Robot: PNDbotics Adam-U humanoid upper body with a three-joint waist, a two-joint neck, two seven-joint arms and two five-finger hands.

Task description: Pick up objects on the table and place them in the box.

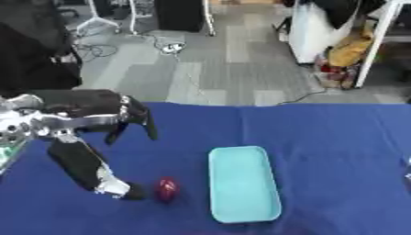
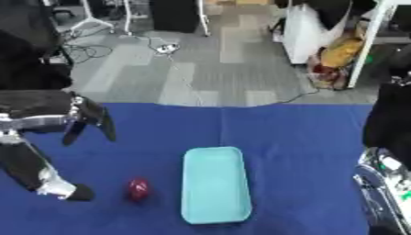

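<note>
Blue cloth covers the table (image 1: 337,151) from edge to edge, and on it I see the light teal box (image 1: 242,183), a long shallow tray lying empty near the middle. My left hand (image 1: 96,119) hangs above the cloth at the view's left, fingers spread wide and pointing down, thumb reaching low, holding nothing. My right arm (image 2: 384,174) shows at the right edge only; I cannot tell how its hand stands. Smallest, a dark red round object (image 1: 167,189) lies on the cloth just beside the thumb tip, left of the box.

matt blue cloth on table (image 1: 337,151), smooth pale plastic tray (image 1: 242,183), glossy red object (image 1: 167,189)
</note>
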